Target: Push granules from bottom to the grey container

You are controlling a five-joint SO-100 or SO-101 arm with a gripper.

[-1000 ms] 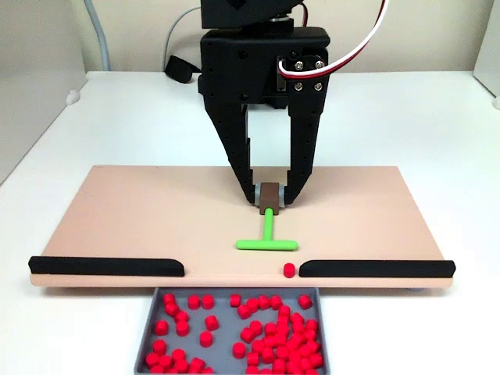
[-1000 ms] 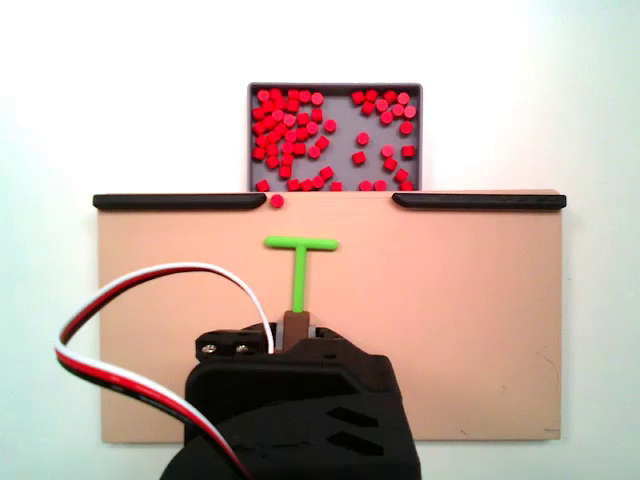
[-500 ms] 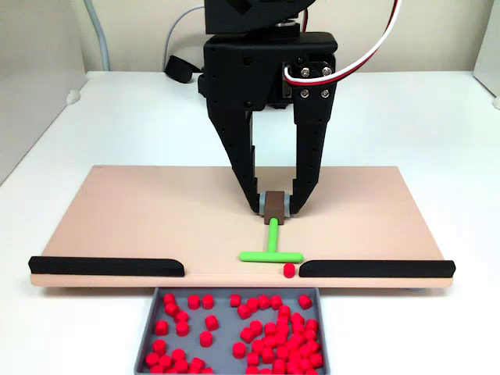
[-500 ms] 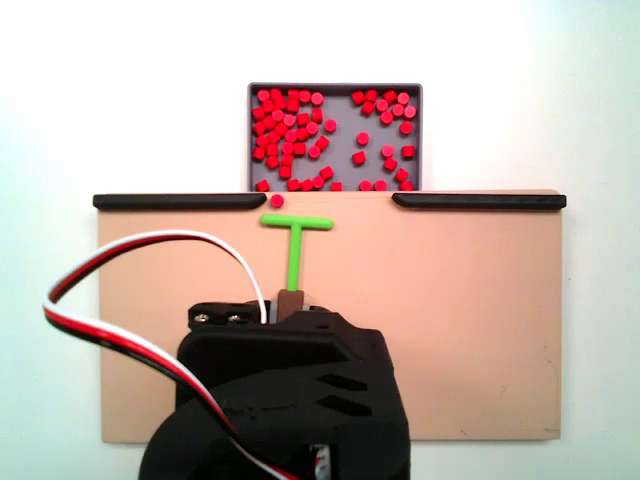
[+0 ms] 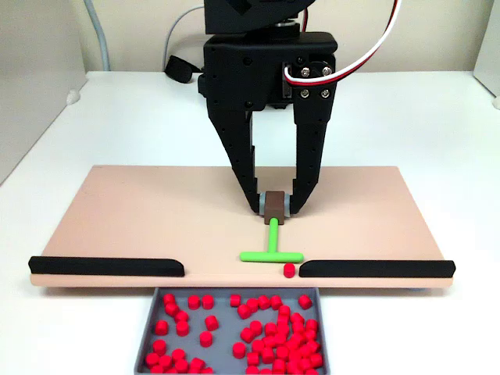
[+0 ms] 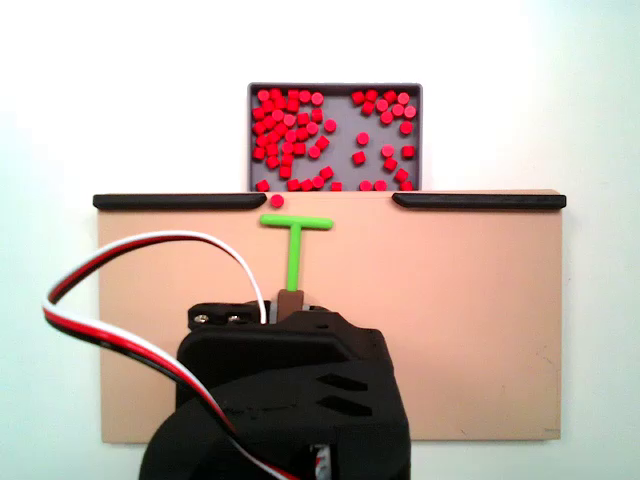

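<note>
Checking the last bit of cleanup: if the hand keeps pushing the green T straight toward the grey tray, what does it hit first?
Most likely the single red granule lying just ahead of the green T pusher's bar, in the gap between the black strips. Beyond it lies the grey container. The hand holds the pusher's brown handle.

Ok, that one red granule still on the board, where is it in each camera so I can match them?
A fixed view, facing the arm: last granule lies bottom centre, just left of the right black strip's end.
A fixed view, from above: same granule lies upper left of centre, just right of the left strip's end.
Shared landmark: green T-shaped pusher, its bar beside the granule.
</note>
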